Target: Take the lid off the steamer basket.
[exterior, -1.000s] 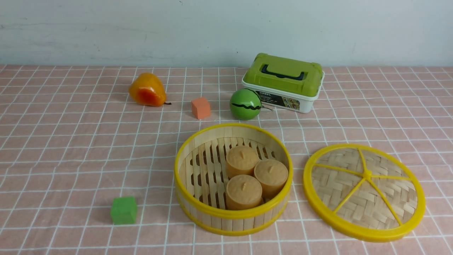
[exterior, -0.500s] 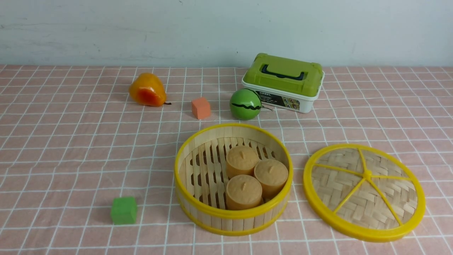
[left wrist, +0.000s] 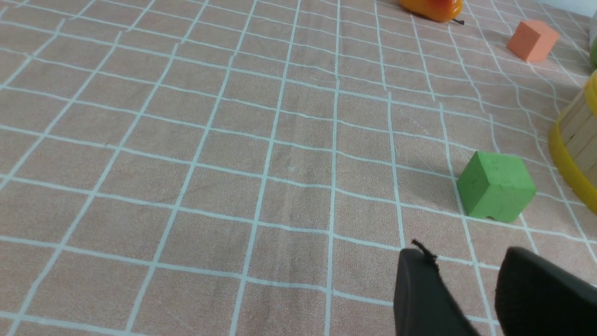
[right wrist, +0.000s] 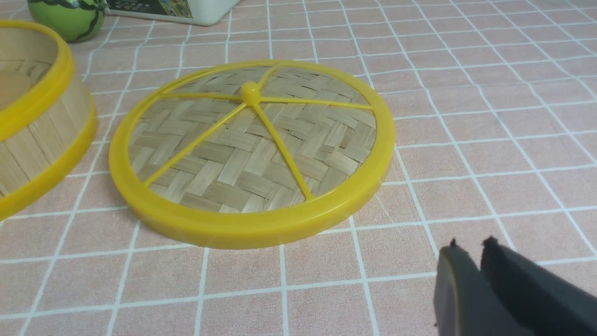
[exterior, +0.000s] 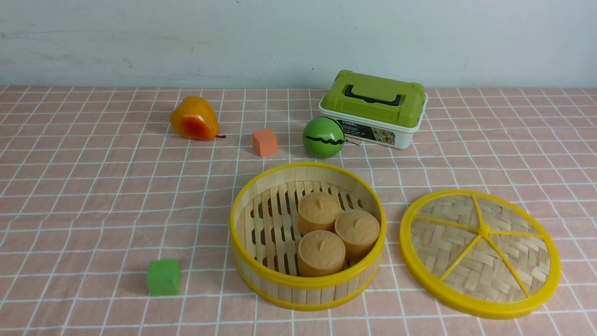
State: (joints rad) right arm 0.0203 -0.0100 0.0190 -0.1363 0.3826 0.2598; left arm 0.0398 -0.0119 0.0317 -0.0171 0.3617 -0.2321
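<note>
While the front view shows nothing shifted over the last second, the layout on the checked tablecloth (exterior: 93,196) already matches what the task asks for. The steamer basket (exterior: 308,294) sits upright near the middle, uncovered, its slatted floor and contents in plain sight. The lid (exterior: 513,275) lies flat on the cloth just beside it, on the robot's right, knob up and apart from the basket wall. As the lid has not moved in that time, it looks properly settled, and I judge the job finished.

Beyond the basket stands the white box with its green cover (exterior: 378,100). Neither gripper appears in the front view. In its own wrist view the left gripper (left wrist: 464,252) has its fingers apart with nothing between them; the right gripper (right wrist: 472,245) shows only a slim gap at the tips, also holding nothing and away from the lid.

The orange pear (exterior: 193,117) and the striped green ball (exterior: 322,137) rest farther back. Three buns (exterior: 321,254) cluster inside the basket, undisturbed. Smallest are the green cube (exterior: 163,277) and the coral cube (exterior: 265,143). All that seems left is keeping both arms clear, since a careless sweep could nudge the lid.
</note>
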